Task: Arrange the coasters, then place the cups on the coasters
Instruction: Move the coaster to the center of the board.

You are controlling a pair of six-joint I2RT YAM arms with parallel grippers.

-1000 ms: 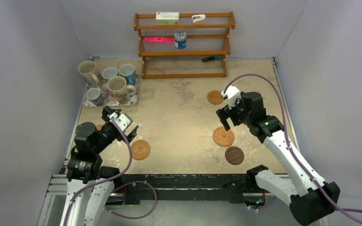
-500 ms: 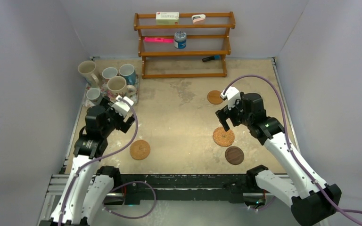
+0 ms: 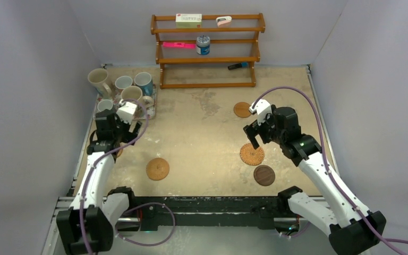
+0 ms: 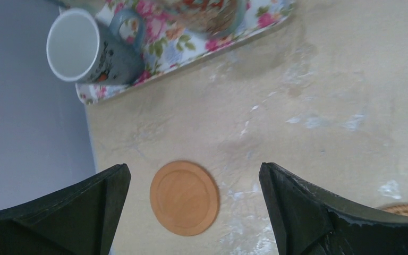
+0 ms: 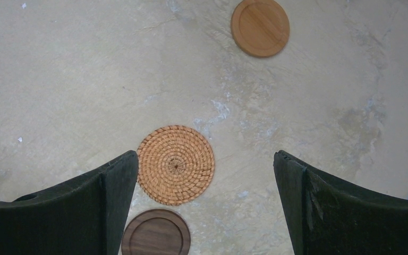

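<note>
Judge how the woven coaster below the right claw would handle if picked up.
The woven coaster lies flat, so its edge is probably hard to pinch. Its coiled weave looks grippy, likely light. Pushed, it should slide, not roll.

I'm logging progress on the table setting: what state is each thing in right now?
left hand: open, empty
right hand: open, empty
smooth coaster: flat, bare, below left hand
woven coaster: flat, bare, below right hand
dark coaster: flat, bare
mugs: upright, none on a coaster
floral tray: holding mugs
</note>
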